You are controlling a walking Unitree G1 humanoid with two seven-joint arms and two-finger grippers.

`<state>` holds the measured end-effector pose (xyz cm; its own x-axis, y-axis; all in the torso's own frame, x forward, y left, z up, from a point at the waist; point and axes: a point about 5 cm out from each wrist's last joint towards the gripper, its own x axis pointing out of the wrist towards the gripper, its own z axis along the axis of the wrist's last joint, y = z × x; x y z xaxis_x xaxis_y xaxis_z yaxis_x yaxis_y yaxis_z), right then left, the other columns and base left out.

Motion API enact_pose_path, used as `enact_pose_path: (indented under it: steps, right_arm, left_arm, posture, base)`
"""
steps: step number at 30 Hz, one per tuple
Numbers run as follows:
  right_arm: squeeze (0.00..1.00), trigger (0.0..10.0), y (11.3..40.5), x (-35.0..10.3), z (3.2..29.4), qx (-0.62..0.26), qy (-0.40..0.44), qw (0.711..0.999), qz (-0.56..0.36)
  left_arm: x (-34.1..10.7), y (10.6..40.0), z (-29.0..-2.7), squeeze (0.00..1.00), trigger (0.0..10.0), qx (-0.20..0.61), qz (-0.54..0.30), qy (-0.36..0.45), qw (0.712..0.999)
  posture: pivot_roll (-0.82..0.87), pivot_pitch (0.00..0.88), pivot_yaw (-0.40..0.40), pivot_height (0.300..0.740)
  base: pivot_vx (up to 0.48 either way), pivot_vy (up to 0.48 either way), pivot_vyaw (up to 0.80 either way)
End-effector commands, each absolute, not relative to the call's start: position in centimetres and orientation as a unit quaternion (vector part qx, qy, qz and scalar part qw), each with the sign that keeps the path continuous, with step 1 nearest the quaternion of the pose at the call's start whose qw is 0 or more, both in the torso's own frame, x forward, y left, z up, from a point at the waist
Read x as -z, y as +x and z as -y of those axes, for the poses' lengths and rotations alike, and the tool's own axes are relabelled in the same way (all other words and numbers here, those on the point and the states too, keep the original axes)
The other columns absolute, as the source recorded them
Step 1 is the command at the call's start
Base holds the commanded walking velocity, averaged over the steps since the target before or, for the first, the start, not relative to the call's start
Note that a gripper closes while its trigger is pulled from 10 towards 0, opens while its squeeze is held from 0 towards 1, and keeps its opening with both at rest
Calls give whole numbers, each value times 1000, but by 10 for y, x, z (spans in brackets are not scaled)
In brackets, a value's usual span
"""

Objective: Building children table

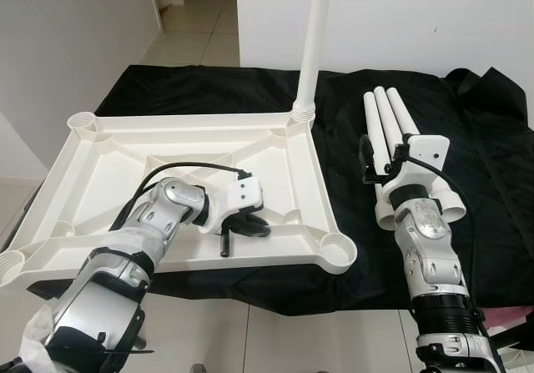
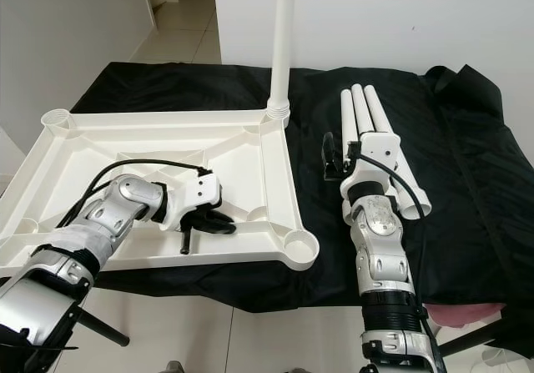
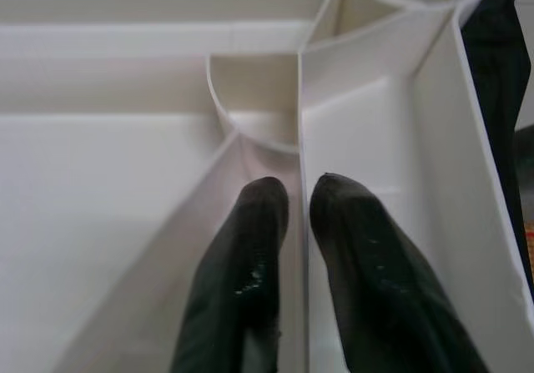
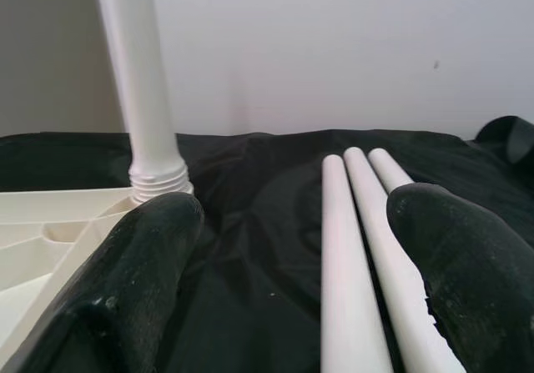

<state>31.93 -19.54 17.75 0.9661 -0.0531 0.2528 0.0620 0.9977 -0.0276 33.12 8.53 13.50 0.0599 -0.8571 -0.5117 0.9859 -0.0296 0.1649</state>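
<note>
An upturned white plastic tabletop point(image 1: 192, 123) lies on a black cloth. One white leg point(image 1: 313, 39) stands upright in its far right corner socket. Three loose white legs point(image 1: 388, 123) lie side by side on the cloth to the right. My left gripper point(image 1: 250, 225) reaches inside the tabletop near its near right corner socket point(image 1: 338, 252). In the left wrist view it point(image 3: 299, 194) is slightly open, its fingers either side of a thin raised rib point(image 3: 302, 139). My right gripper point(image 4: 292, 214) hangs open over the near ends of the loose legs point(image 4: 367, 223), touching none that I can see.
The black cloth point(image 1: 484, 181) covers the whole work surface and hangs over its near edge. The tabletop's near left corner point(image 1: 8, 264) juts past the cloth's left side. A white wall rises behind, with tiled floor point(image 1: 192, 31) at the far left.
</note>
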Motion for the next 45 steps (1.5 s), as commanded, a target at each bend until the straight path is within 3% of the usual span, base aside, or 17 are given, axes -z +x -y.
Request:
enact_pose_path:
  steps: [1, 6, 7, 8, 9, 13, 15, 20, 32, 45]
  right_arm:
    - [0, 10000, 318, -172, 198, 43, -17, 992, 118]
    - [0, 10000, 316, -168, 200, 70, -3, 991, 115]
    - [0, 10000, 315, -167, 201, 79, 2, 990, 114]
    - [0, 10000, 315, -167, 201, 79, 2, 990, 114]
    - [0, 10000, 314, -165, 201, 91, 7, 990, 111]
    - [0, 10000, 311, -158, 199, 110, 12, 989, 102]
    - [0, 10000, 307, -149, 195, 111, 31, 990, 84]
    - [0, 10000, 299, -137, 191, 118, 42, 990, 64]
    - [0, 10000, 288, -117, 192, 141, 49, 989, 23]
    - [0, 10000, 291, -96, 181, 89, 35, 995, -28]
  left_arm:
    - [-141, 337, -89, 1000, 10000, 632, -109, 244, 727]
    - [-155, 338, -94, 1000, 10000, 618, -78, 246, 742]
    - [-160, 338, -95, 737, 10000, 614, -68, 243, 748]
    - [-160, 338, -95, 737, 10000, 614, -68, 243, 748]
    - [-166, 338, -96, 0, 10000, 609, -55, 237, 755]
    - [-179, 339, -97, 0, 10000, 585, -24, 212, 783]
    - [-194, 342, -96, 0, 10000, 538, 11, 169, 826]
    - [-206, 343, -93, 0, 10000, 486, 30, 102, 868]
    - [-206, 335, -91, 0, 10000, 450, 31, 76, 889]
    - [-210, 324, -83, 0, 10000, 429, 28, 32, 902]
  posture:
    - [-50, 0, 41, 740]
    - [-48, 0, 36, 740]
    - [-44, 0, 32, 740]
    - [-44, 0, 32, 740]
    - [-43, 0, 32, 740]
    - [-40, 4, 27, 740]
    - [-38, 6, 26, 740]
    - [-31, 13, 20, 740]
    - [-29, 22, 7, 740]
    - [-23, 10, -14, 740]
  base:
    - [0, 0, 0]
    - [0, 0, 0]
    - [0, 0, 0]
    - [0, 0, 0]
    - [0, 0, 0]
    - [0, 0, 0]
    - [0, 0, 0]
    - [0, 0, 0]
    - [0, 0, 0]
    - [0, 0, 0]
